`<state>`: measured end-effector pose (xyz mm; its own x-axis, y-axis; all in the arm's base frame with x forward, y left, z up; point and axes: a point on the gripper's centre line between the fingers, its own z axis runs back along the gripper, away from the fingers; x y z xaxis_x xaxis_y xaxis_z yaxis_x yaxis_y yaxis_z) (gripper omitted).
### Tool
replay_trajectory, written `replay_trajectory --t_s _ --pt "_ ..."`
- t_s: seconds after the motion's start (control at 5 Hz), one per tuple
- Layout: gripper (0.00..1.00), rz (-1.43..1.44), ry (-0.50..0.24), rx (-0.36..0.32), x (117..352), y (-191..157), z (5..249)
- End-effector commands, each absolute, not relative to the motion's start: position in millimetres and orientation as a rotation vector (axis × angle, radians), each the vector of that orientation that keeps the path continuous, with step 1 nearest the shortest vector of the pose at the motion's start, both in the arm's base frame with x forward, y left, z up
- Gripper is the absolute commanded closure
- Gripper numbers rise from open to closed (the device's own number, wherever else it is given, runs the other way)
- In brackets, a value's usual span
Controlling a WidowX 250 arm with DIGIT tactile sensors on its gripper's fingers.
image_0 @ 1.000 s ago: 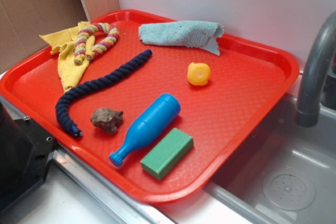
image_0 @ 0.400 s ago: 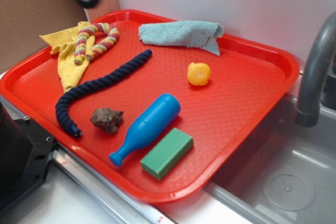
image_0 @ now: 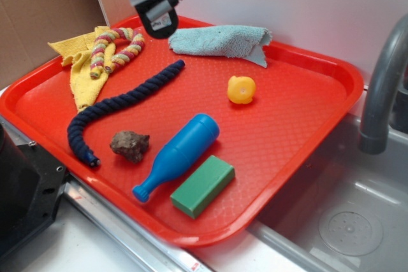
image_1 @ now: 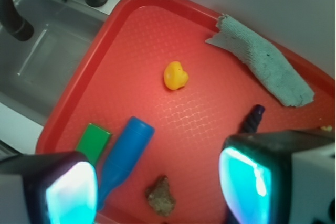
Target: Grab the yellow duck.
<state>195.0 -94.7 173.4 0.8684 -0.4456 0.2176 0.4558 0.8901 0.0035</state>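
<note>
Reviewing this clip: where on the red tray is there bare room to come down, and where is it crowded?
Bare: the red tray all around the yellow duck, between the teal cloth, the blue bottle and the faucet-side rim. Crowded: the left side, with navy rope, rock, yellow cloth and striped rope.

No text, label, brand or number can be read in either view. Every visible surface is unmarked.

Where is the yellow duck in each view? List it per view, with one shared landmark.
Exterior: the yellow duck sits right of centre on the red tray, below the grey-green cloth.
Wrist: the duck is near the upper middle.
Shared landmark: the blue bottle.
</note>
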Motion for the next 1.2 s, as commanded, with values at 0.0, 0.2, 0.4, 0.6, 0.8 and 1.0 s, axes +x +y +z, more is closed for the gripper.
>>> replay_trajectory --t_s 0.0,0.2,0.4,0.6,0.8,1.0 --pt "0.0 -0.538 -0.283 -0.035 235 -114 141" --pt "0.0 -0.548 -0.311 -0.04 249 -115 114" --pt "0.0 -0.535 -0.269 -0.088 264 -105 96" --pt "0.0 -0.519 -0.227 -0.104 272 -96 83" --pt "0.0 -0.518 -0.172 -0.119 280 -95 62" --pt "0.0 -0.601 -0.163 -0.12 295 -114 54"
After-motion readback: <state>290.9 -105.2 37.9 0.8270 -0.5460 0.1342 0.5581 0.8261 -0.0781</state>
